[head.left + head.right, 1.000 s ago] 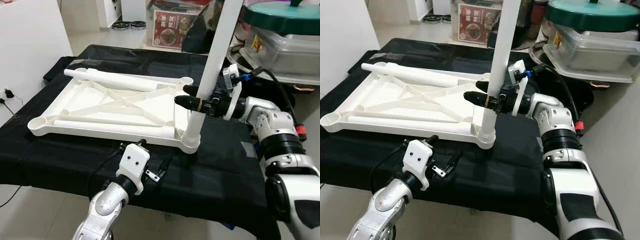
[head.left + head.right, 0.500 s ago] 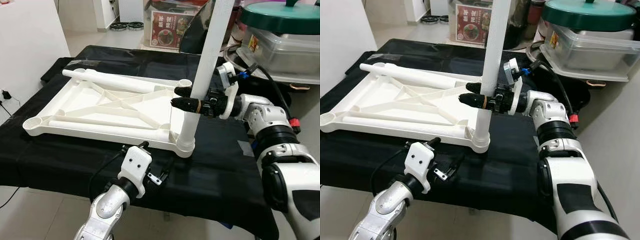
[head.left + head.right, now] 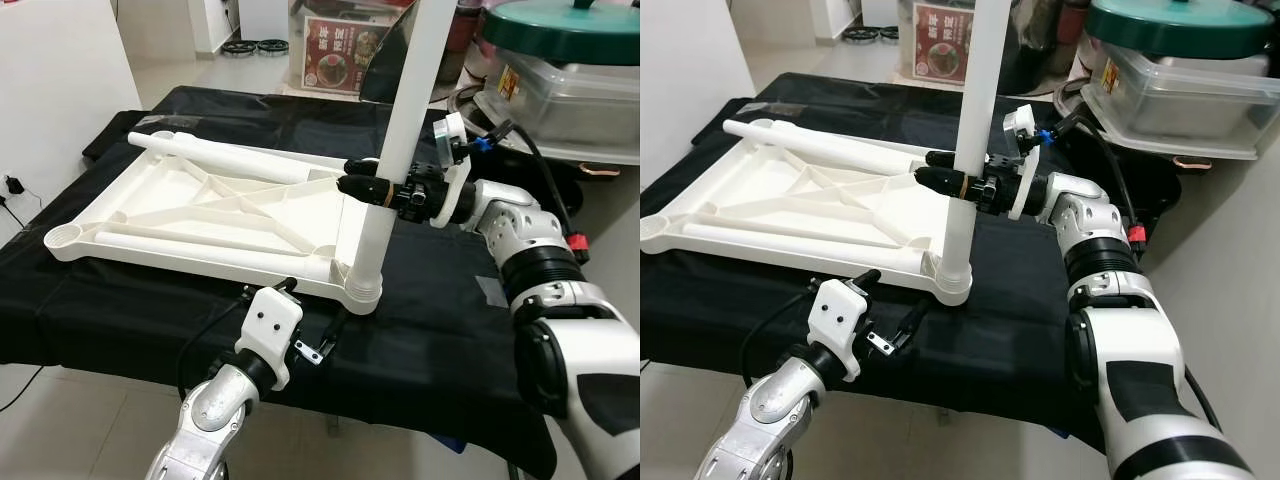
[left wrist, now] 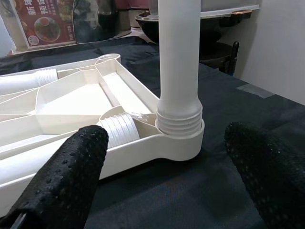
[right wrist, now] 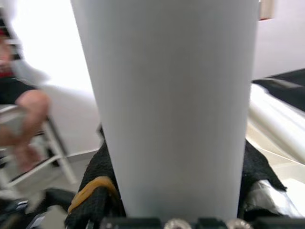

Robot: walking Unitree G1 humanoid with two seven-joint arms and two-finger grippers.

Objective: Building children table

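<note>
The white plastic tabletop point(image 3: 200, 215) lies upside down on the black-covered table point(image 3: 440, 330). One white leg point(image 3: 400, 140) stands upright, slightly leaning, in the near right corner socket point(image 3: 360, 292). My right gripper point(image 3: 347, 176) is shut on this leg a little above the socket, its fingers point(image 5: 95, 181) on either side of the tube. My left gripper point(image 3: 312, 305) hovers open at the table's front edge, facing the socket, fingers point(image 4: 71, 171) wide apart and holding nothing. Two more legs lie on the tabletop, one along the far edge point(image 3: 220, 158) and one along the near edge point(image 3: 200, 243).
Clear plastic bins with a teal lid point(image 3: 570, 30) stand at the back right, close behind my right arm. A red printed box point(image 3: 335, 45) sits on a raised surface beyond the table. A white wall point(image 3: 50, 80) rises to the left.
The whole view has shifted slightly left. My right gripper stays shut on the upright leg, and its wrist has edged a little toward the tabletop. The left arm has kept its place.
</note>
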